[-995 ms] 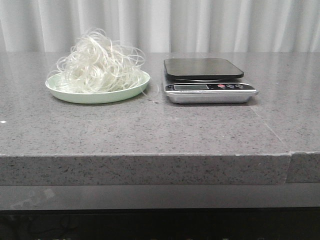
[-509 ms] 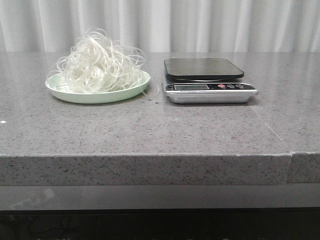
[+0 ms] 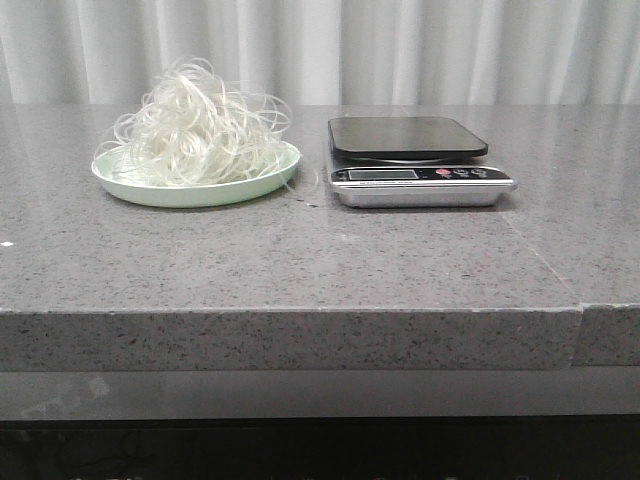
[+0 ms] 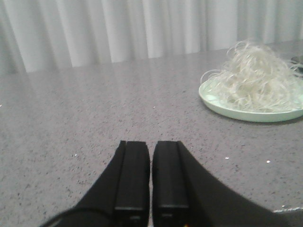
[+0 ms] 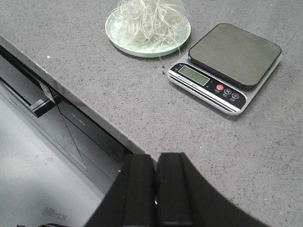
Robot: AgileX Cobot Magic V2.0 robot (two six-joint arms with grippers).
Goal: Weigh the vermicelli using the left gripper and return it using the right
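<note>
Scale button lettering too small to read, display blank, vermicelli heaped on plate, left tool and right tool pressed together, empty.

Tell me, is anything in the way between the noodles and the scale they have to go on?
Nothing visible is. The vermicelli sits heaped on the pale green plate, and the kitchen scale stands right beside it on the countertop, with only bare stone between them. The scale's black platform is empty.
</note>
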